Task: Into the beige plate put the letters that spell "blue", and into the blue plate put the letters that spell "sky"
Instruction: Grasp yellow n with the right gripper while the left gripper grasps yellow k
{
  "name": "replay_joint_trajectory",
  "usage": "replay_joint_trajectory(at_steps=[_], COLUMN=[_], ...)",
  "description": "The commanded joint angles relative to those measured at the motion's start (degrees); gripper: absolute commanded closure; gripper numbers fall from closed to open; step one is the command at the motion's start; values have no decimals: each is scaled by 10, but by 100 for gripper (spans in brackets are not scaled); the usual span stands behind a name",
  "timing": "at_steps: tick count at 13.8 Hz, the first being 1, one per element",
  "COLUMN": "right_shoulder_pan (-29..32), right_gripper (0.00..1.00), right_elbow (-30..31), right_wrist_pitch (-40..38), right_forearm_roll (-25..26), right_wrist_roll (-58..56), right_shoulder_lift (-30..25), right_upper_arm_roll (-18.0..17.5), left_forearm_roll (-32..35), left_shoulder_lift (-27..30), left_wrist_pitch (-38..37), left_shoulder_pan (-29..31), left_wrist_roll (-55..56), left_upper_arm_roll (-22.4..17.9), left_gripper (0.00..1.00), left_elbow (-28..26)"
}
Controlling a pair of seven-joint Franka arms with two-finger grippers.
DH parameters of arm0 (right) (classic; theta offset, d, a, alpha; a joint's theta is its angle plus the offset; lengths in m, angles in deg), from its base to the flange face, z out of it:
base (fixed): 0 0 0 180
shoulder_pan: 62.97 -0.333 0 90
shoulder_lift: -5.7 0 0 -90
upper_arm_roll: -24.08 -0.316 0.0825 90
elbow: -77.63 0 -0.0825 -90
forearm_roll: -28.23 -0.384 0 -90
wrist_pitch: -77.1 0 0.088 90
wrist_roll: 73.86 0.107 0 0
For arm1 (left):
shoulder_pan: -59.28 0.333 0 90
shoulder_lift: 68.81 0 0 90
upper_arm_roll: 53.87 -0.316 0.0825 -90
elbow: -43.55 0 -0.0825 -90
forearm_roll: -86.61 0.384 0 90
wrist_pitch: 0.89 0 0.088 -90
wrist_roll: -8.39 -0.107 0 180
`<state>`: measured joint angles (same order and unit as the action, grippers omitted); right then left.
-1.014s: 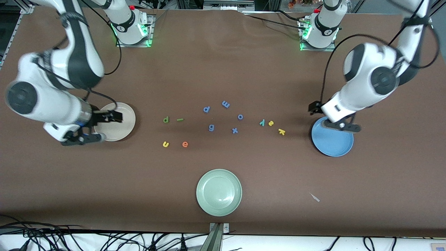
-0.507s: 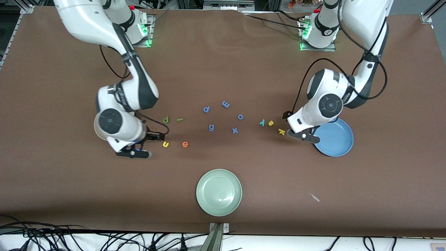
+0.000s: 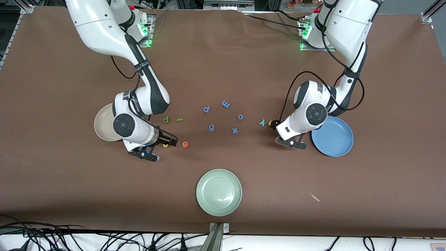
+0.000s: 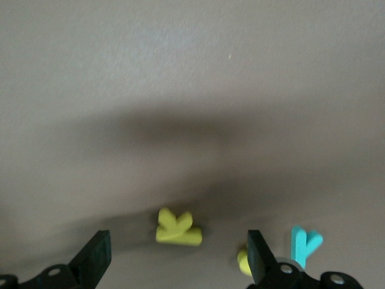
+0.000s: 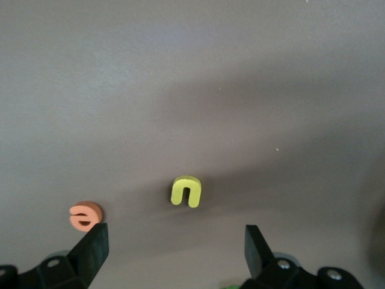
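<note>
Front view: both arms have swung in from the plates. The right gripper (image 3: 166,142) now hangs over the yellow u (image 5: 186,191), clear of the beige plate (image 3: 101,127); the left gripper (image 3: 278,130) has left the blue plate (image 3: 334,139) for the yellow k (image 4: 177,228). Only the wrist views show both letters lying between wide-open, empty fingers. The orange e (image 3: 185,144), green d (image 3: 166,119), l (image 3: 179,119), y (image 3: 262,122) and s (image 4: 244,262) lie unmoved on the table (image 3: 223,62).

Table cover (image 3: 244,69): matt brown, cloth-like. Letters, e.g. yellow u (image 5: 186,191): matt, foam-looking. Green plate (image 3: 205,205): glossy, smooth.
</note>
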<state>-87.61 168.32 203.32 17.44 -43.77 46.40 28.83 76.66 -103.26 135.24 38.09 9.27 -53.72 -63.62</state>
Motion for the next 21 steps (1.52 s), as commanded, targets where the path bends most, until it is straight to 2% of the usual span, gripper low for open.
replay_joint_trajectory(at_steps=[1, 3, 8, 10, 12, 15, 17, 19, 21], right_shoulder_pan=[2, 2, 6, 9, 13, 13, 12, 9, 9], right_gripper=[0, 0, 1, 5, 11, 43, 60, 71, 81], right_elbow=[-11, -11, -12, -12, -12, -12, -11, -11, -12], right_wrist_pitch=[6, 20, 51, 54, 67, 68, 68, 68, 68], right_forearm_roll=[-9, -9, -9, -10, -13, -15, -16, -16, -16], right_wrist_roll=[1, 1, -5, -18, -25, -25, -20, -17, -20], right_shoulder_lift=[21, 29, 42, 45, 47, 48, 48, 50, 50], right_upper_arm_roll=[-2, -2, -2, -2, -2, -2, -3, -3, -2], left_forearm_roll=[-13, -12, -9, -9, -9, -9, -9, -9, -9], left_shoulder_lift=[-11, -11, -14, -15, -19, -17, 2, 55, 105], left_wrist_pitch=[5, 5, 6, 6, 6, 5, -2, -25, -55], left_shoulder_pan=[-10, -10, -8, -8, -7, -6, -2, 29, 74], left_wrist_roll=[-11, -14, -15, -15, -15, -16, -16, -19, -71], left_upper_arm_roll=[-10, -10, -11, -11, -11, -11, -12, -12, -12], left_gripper=[5, 10, 36, 55, 67, 94, 97, 99, 98], left_elbow=[17, 16, 3, 2, 2, -1, -3, -29, -58])
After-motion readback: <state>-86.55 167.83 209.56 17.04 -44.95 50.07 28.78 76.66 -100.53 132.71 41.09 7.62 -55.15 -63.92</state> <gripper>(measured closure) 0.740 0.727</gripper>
